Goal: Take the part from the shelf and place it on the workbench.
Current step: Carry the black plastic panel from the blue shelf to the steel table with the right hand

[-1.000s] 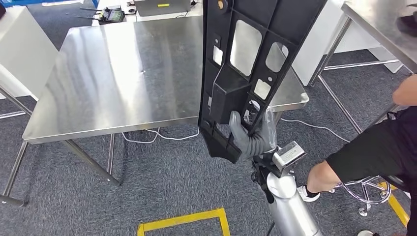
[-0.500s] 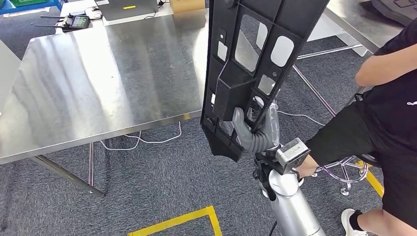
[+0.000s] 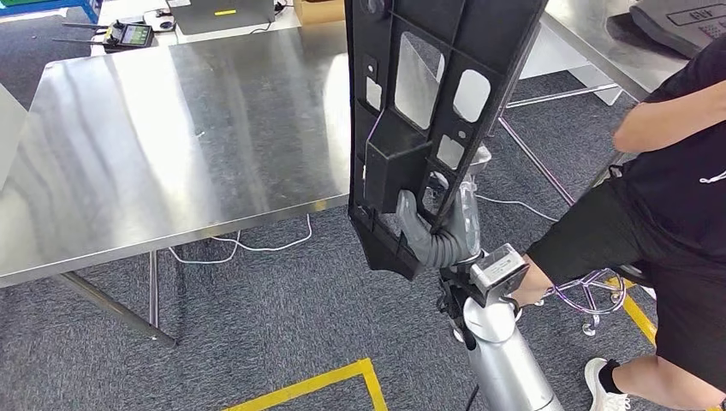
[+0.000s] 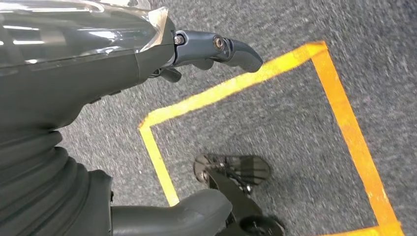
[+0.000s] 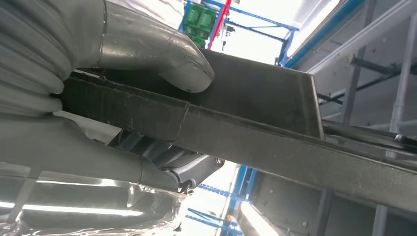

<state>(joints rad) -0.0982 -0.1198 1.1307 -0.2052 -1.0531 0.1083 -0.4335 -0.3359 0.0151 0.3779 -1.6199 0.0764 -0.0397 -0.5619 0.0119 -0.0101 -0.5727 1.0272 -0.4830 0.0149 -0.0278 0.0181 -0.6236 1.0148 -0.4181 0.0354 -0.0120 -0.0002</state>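
worktop [image 3: 171, 128]: steel, left of and beyond part | part [image 3: 428, 103]: long black ribbed panel, upright, raised over worktop's right edge, lower end in right robot hand [image 3: 441, 231] | right robot hand: thumb and fingers clamped on part's edge | left robot hand [image 4: 147, 123]: fingers apart, holding nothing, above carpet

One black plastic part [image 3: 428, 111] with several cut-out windows. Two robot hands: the right hand [image 3: 441, 231] and the left hand [image 4: 98, 98]. Two steel tables: one large tabletop [image 3: 171, 145] and a second one [image 3: 591, 34] at the far right. One person [image 3: 668, 214]. One wheeled stool [image 3: 591, 300]. One handheld controller [image 3: 133, 36] on a far bench. One cardboard box [image 3: 317, 10].
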